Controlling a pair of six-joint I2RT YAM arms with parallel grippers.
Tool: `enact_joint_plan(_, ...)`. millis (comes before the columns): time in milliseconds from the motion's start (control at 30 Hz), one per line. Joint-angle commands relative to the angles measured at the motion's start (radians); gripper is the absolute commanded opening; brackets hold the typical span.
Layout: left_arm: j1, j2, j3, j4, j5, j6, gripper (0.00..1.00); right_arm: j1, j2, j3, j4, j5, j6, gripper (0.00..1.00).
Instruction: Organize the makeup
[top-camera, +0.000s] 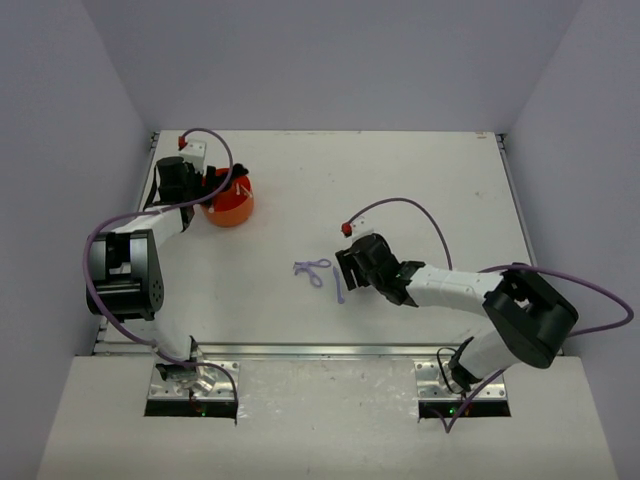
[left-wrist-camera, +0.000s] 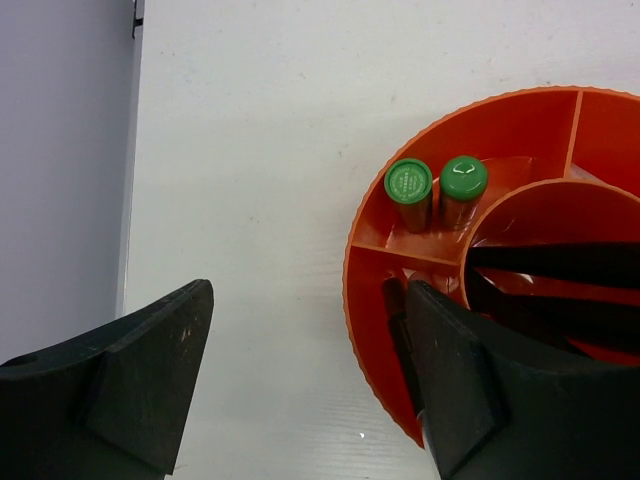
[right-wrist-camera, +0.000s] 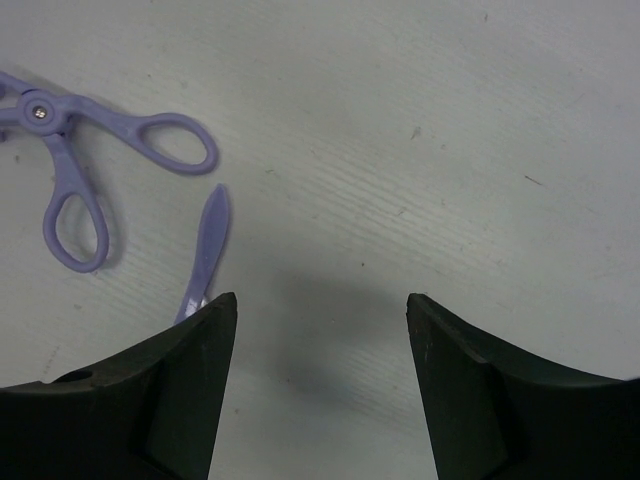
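Note:
The round orange tub (top-camera: 234, 208) stands at the back left. In the left wrist view its (left-wrist-camera: 362, 290) outer compartments hold two green tubes (left-wrist-camera: 408, 186) upright and a dark pencil (left-wrist-camera: 396, 322); black brushes (left-wrist-camera: 560, 268) lie in the centre cup. My left gripper (left-wrist-camera: 310, 295) is open and empty, one finger over the tub's rim, the other over the table; it also shows in the top view (top-camera: 220, 186). A lilac looped tool (right-wrist-camera: 70, 150) and a thin lilac stick (right-wrist-camera: 207, 248) lie on the table. My right gripper (right-wrist-camera: 320, 305) is open, empty, just right of the stick.
The lilac looped tool (top-camera: 312, 269) and stick (top-camera: 339, 287) lie mid-table, left of my right gripper (top-camera: 346, 272). The white table (top-camera: 420, 190) has raised edges at the left and right sides. Purple cables loop off both arms.

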Motion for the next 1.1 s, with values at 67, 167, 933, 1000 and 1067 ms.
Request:
enact_joint_plan(67, -0.002, -0.023, 0.029, 0.029, 0.005, -0.023, 0.76, 0.072, -0.002, 0.044, 0.054, -0.046, -0.046, 0.64)
enact_joint_plan(167, -0.001, -0.032, 0.023, 0.02, 0.025, -0.039, 0.76, 0.096, 0.026, 0.047, 0.05, -0.069, -0.038, 0.62)
enact_joint_plan(933, 0.01, -0.146, 0.059, -0.041, 0.026, -0.052, 0.76, 0.106, 0.005, 0.14, -0.067, -0.332, -0.229, 0.62)
enact_joint_plan(1000, 0.013, -0.164, 0.05, -0.043, 0.028, -0.054, 0.76, 0.105, 0.042, 0.166, -0.075, -0.366, -0.231, 0.64)
enact_joint_plan(1067, 0.012, -0.18, 0.041, -0.043, 0.031, -0.056, 0.76, 0.105, 0.091, 0.223, -0.102, -0.382, -0.232, 0.65)
